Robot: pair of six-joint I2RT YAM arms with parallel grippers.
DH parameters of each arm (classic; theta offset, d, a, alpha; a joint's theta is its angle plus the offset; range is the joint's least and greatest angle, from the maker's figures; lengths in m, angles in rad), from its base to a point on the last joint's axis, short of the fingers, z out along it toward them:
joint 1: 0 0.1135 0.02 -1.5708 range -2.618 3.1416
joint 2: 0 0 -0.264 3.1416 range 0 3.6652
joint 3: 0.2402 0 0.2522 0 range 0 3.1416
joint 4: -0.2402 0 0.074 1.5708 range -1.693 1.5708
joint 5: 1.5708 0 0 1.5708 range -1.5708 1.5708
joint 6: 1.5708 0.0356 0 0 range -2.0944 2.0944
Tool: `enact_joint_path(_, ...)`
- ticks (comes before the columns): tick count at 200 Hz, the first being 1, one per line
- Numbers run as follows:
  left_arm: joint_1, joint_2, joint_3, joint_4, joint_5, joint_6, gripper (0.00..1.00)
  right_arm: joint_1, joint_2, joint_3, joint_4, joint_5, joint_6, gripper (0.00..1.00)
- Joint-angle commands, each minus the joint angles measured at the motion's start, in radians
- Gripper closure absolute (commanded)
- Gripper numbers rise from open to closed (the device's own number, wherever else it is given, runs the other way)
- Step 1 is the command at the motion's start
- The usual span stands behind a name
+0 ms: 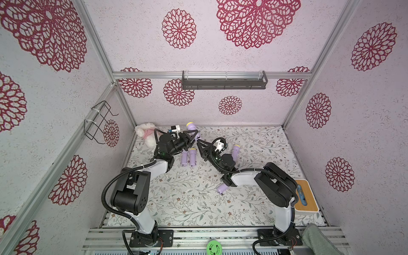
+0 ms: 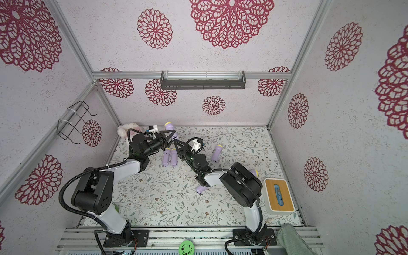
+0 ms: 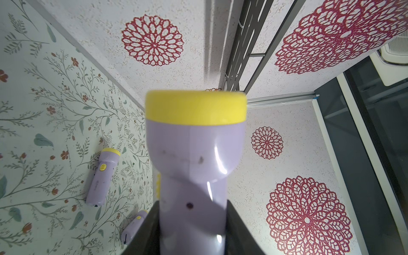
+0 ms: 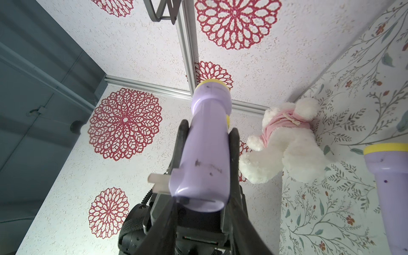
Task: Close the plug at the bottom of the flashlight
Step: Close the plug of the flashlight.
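A lilac flashlight point(image 1: 191, 127) point(image 2: 169, 127) with a yellow head is held up in the air over the back of the table. My left gripper point(image 1: 196, 135) point(image 3: 193, 205) is shut on its body, one finger on each side. In the left wrist view the flashlight point(image 3: 194, 154) fills the middle. My right gripper point(image 1: 197, 141) point(image 4: 204, 198) faces its bottom end from the other side, jaws part open just short of that end. On the bottom face the plug point(image 4: 185, 201) shows as a small whitish tab by one right finger.
Several more lilac flashlights lie on the flowered table point(image 1: 189, 198): two side by side point(image 1: 192, 156), one to the right point(image 1: 235, 151), one under the right forearm point(image 1: 221, 188). A white plush toy point(image 1: 145, 133) sits in the back left corner. A wooden-lidded box point(image 1: 305, 195) stands at the right edge.
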Motion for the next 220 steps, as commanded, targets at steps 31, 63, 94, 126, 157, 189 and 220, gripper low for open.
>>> enact_joint_path(31, -0.035, -0.007, -0.010, 0.045, 0.075, 0.002, 1.00, -0.019, -0.019, 0.003, 0.068, 0.103, -0.016, 0.63)
enact_joint_path(63, -0.037, -0.007, -0.010, 0.051, 0.075, 0.001, 1.00, -0.019, -0.015, 0.008, 0.074, 0.108, -0.012, 0.65)
enact_joint_path(94, -0.037, -0.008, -0.010, 0.052, 0.075, -0.001, 1.00, -0.022, -0.010, 0.009, 0.092, 0.117, -0.006, 0.65)
enact_joint_path(126, -0.037, -0.005, -0.010, 0.053, 0.077, -0.002, 1.00, -0.022, -0.009, 0.015, 0.104, 0.115, -0.013, 0.65)
enact_joint_path(157, -0.039, -0.004, -0.010, 0.054, 0.078, -0.003, 1.00, -0.025, -0.014, 0.013, 0.108, 0.119, -0.019, 0.65)
enact_joint_path(189, -0.040, -0.007, -0.010, 0.055, 0.077, -0.002, 1.00, -0.028, -0.011, 0.022, 0.110, 0.112, -0.019, 0.65)
enact_joint_path(220, -0.043, -0.005, -0.010, 0.056, 0.077, -0.001, 1.00, -0.028, -0.006, 0.027, 0.124, 0.112, -0.018, 0.66)
